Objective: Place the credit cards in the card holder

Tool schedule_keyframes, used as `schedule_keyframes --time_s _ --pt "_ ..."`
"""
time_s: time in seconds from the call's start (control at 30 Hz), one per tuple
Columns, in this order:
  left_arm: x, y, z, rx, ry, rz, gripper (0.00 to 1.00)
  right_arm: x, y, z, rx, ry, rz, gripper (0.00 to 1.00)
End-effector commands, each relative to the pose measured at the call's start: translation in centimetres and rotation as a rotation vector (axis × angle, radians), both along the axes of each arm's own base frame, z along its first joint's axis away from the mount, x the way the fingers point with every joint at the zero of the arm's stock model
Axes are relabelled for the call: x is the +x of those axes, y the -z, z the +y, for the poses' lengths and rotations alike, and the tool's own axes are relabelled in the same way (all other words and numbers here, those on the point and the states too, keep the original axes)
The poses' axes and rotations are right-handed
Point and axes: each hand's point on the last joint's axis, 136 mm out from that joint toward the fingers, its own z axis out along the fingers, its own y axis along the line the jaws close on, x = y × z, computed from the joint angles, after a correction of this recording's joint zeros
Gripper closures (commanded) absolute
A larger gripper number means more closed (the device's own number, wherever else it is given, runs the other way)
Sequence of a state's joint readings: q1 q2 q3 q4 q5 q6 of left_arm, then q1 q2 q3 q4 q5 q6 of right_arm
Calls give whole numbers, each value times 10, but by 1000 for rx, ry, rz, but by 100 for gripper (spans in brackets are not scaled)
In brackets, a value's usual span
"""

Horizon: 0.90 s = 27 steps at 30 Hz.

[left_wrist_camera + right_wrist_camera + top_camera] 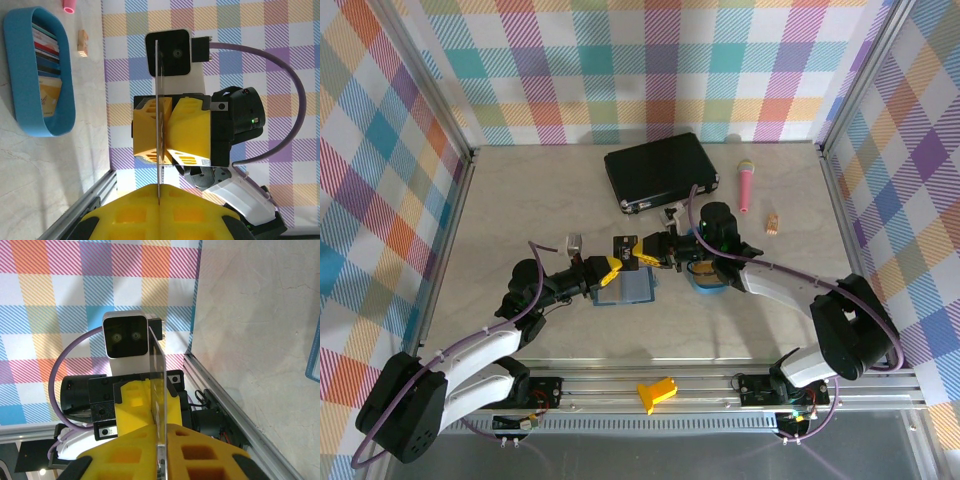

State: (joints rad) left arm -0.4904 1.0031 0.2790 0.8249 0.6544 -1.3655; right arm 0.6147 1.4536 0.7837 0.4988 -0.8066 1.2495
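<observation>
My left jaws are pinched shut on one card (158, 360) and my right jaws are closing on it, midair by the holder (625, 290) on the bench; it looks thin, light, stiff and slick, so I judge a flat-face grip near one end best.

Centre obstructed: left gripper (612, 268) and right gripper (642, 252) meet tip to tip above the wallet (635, 290), the left clamped on one card (159, 370), the right closing on it. Tray (69, 100) lies just beside the wallet, under the right arm. Case (660, 170) blocks far centre; pink stick (746, 186) and block (773, 222) occupy far right. Left side of the table (510, 210) is free, as is the near strip.
</observation>
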Motion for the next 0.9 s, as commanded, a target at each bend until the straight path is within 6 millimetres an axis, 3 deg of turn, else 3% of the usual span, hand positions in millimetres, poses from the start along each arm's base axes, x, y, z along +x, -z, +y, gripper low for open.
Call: schedule_keyframes --time_s 0.0,0.1,0.2,0.33,0.47,0.53,0.63,0.87 --pt "-5 -10 0 -29 11 -44 100 -3 -12 -3 24 2 -44 93" --pt "-5 -8 0 -25 9 -35 98 -3 -10 -4 19 5 -50 100" --pt "-4 -1 3 -6 -6 -19 53 -2 -3 -7 -15 18 -61 100" --pt "-3 7 17 38 -33 -10 26 -1 16 -16 -134 46 -101 100" --pt "-6 33 32 157 -45 29 18 0 34 -24 -235 68 -164 100" --pt "-10 51 37 233 -44 64 0 0 44 -24 -270 67 -169 100" --pt "-13 71 43 327 -44 94 0 -1 65 -21 -312 62 -153 100" --pt "-14 94 53 388 -78 110 0 -1 93 -14 -371 38 -149 100"
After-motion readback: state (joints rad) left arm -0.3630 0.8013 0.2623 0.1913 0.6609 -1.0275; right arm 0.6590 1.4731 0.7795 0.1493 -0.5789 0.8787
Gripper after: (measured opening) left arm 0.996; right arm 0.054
